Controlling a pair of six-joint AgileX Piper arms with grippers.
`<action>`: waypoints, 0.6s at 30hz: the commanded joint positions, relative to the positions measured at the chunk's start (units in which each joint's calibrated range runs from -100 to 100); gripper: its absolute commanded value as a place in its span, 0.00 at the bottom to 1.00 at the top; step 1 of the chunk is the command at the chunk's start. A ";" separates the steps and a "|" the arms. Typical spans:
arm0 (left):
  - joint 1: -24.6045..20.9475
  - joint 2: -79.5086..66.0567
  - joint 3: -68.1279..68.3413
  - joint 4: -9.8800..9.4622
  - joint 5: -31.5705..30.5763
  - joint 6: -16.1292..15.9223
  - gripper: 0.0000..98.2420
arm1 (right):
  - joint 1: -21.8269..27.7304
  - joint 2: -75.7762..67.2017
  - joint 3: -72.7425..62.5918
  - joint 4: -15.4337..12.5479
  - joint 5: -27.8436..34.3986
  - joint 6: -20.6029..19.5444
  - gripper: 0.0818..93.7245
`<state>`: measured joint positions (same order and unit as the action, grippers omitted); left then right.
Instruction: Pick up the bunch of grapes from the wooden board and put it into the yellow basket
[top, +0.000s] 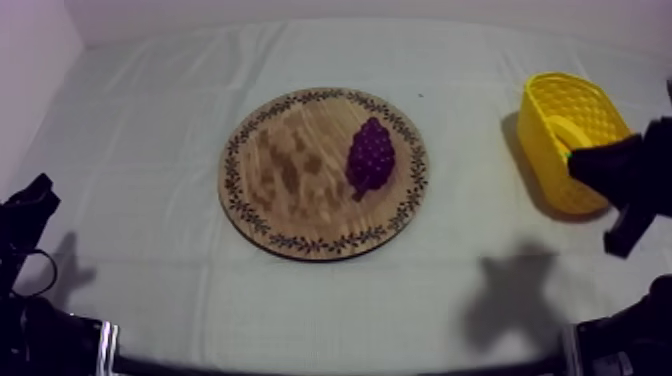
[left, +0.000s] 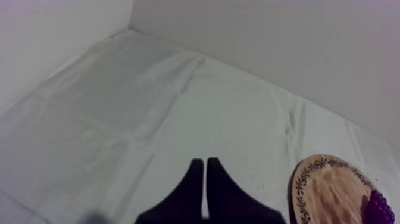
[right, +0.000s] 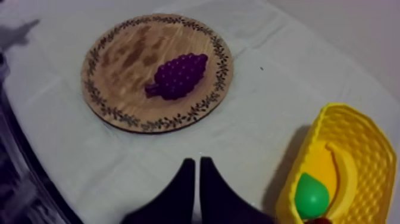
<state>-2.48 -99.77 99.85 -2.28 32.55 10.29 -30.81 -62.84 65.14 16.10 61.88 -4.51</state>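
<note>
Right gripper (right: 197, 162): fingers clenched together, nothing held. Bunch of grapes (right: 177, 76) lies ahead of them, past bare cloth and the near rim of the wooden board (right: 119, 65), on the board's half toward this arm. Long axis slants across the fingers' line, narrow end slightly nearer. Yellow basket (right: 369, 149) just beside these jaws, holding a pear (right: 311, 196) and a banana (right: 344, 173). Left gripper (left: 205, 162): also clenched, empty; board ahead and off to one side, grapes at its far edge. Right arm judged nearer; nothing stands between
</note>
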 joint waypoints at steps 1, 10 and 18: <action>-0.01 0.03 0.04 0.01 0.03 -0.01 0.00 | 0.02 11.30 -14.32 -0.26 5.56 -4.30 0.00; -0.01 0.03 0.04 0.01 0.03 -0.01 0.00 | 2.24 33.11 -36.39 -5.19 18.42 -3.04 0.00; -0.01 0.03 0.04 0.01 0.03 -0.01 0.00 | 6.09 48.90 -49.53 -11.10 21.16 -5.94 0.00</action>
<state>-2.48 -99.77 99.85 -2.28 32.55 10.29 -24.97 -20.38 20.06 5.82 82.14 -8.55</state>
